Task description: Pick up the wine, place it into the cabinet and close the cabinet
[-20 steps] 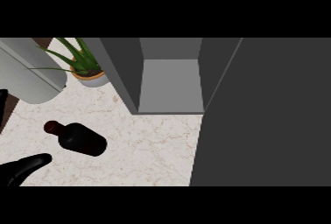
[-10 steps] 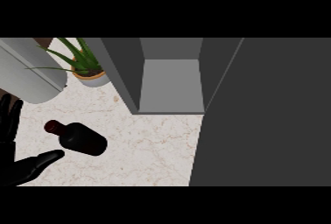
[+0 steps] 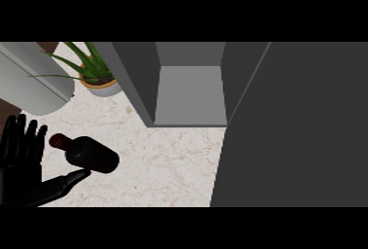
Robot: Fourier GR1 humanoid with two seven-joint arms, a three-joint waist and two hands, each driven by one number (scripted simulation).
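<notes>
Cabinet (image 3: 191, 95) open, wine bottle (image 3: 90, 154) on counter (image 3: 169, 168) beside left hand (image 3: 22, 172)

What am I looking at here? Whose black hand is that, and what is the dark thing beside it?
This is a single picture from a camera in a humanoid robot's head, looking steeply down at a pale stone kitchen counter. The black hand at the left is the robot's own left hand, open with its fingers straight. It holds nothing. The other hand is out of view.

The dark thing is a wine bottle with a reddish cap, right by the thumb. From this angle I cannot tell whether it stands or lies.

Behind it is a grey cabinet, and the big dark panel at the right is its open door. A potted plant and a grey cylinder are at the back left.
</notes>
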